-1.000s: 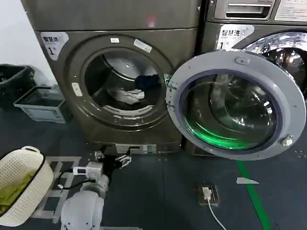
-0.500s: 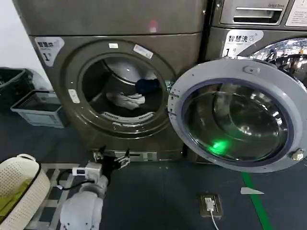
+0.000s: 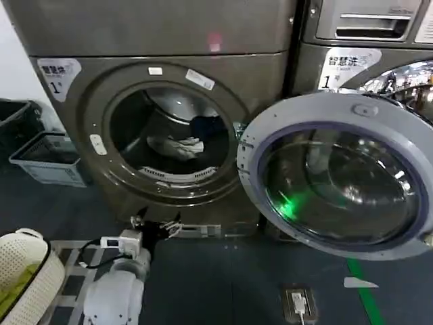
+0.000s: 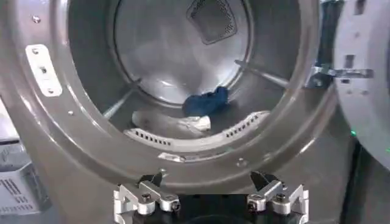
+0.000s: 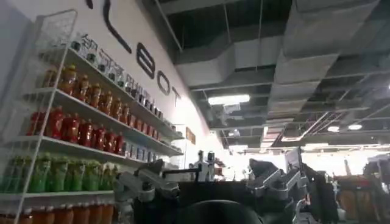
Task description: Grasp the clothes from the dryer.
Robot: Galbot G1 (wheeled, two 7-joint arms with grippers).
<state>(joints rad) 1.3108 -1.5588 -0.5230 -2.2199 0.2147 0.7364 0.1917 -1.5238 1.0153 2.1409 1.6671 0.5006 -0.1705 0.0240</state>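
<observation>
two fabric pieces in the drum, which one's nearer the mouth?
The whitish-grey piece. It lies toward the drum's front lip, while the dark navy piece sits behind it, deeper in the dryer. The open left gripper is below the mouth.

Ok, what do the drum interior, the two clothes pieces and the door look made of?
The drum interior looks like brushed steel: grey with soft glare. The whitish piece and navy piece look like soft fabric, crumpled and matte. The door appears to be a grey rim, likely plastic, around a reflective glass window. The left pincer sits open below the mouth.
</observation>
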